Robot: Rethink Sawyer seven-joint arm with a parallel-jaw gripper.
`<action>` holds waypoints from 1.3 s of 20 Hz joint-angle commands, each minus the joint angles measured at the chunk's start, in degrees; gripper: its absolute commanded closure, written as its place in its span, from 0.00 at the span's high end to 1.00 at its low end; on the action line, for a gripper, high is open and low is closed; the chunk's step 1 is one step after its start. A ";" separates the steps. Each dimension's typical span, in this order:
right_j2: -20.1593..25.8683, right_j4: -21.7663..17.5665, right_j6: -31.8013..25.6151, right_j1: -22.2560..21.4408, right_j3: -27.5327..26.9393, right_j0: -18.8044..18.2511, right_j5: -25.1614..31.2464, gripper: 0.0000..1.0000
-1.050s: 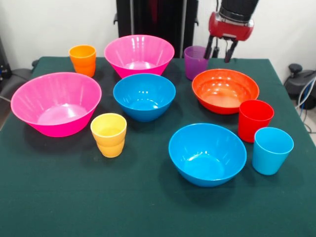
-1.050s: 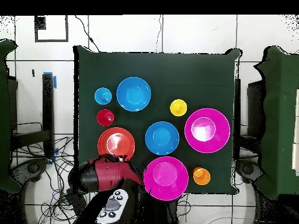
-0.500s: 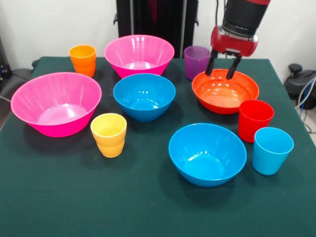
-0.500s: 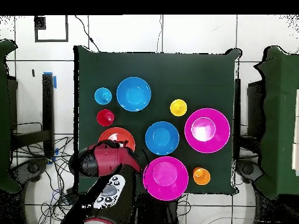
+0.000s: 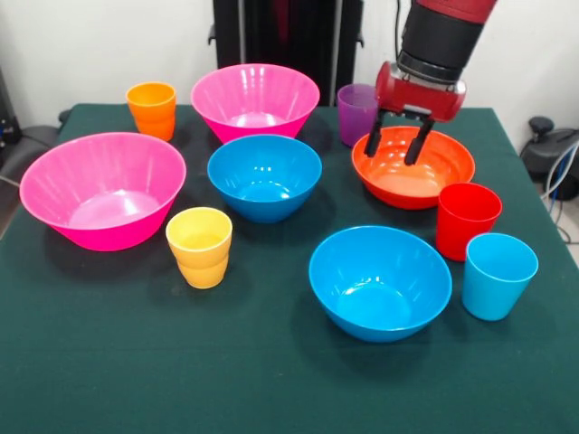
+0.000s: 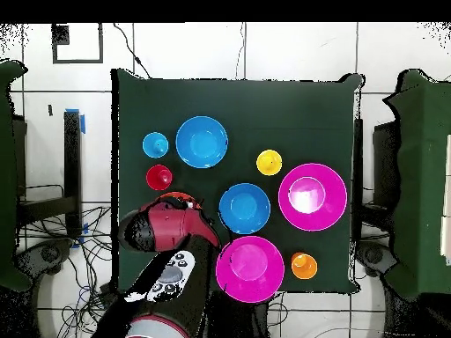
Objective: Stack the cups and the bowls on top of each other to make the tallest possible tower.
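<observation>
Nothing is stacked yet: every cup and bowl is sitting apart on the green surface (image 5: 271, 380), upright with its mouth facing up, so the whole tower is left to build. The gripper (image 5: 395, 145) is hanging over the orange-red bowl (image 5: 452, 163), its fingers (image 5: 373, 141) spread apart and holding nothing; whether the tips are reaching below the rim is hard to say from the front view. In the overhead view the arm is covering most of that bowl.

The purple cup (image 5: 355, 113) is standing just behind it, the red cup (image 5: 466, 220) and light blue cup (image 5: 496, 275) toward the front. One blue bowl (image 5: 264, 176) is sitting mid-table, the other (image 5: 380, 282) nearer the front. The two pink bowls (image 5: 101, 188) (image 5: 254, 99), the orange cup (image 5: 151, 108) and the yellow cup (image 5: 200, 246) are occupying the other side. None has a long axis worth noting, all being round with their axes vertical.
</observation>
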 commanded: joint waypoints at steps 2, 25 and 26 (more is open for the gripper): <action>4.66 2.33 7.73 2.83 -7.36 -1.47 3.64 1.00; -2.87 12.20 17.36 11.03 -9.14 2.01 -14.23 1.00; -2.49 12.33 17.32 11.19 -8.90 1.68 -14.48 1.00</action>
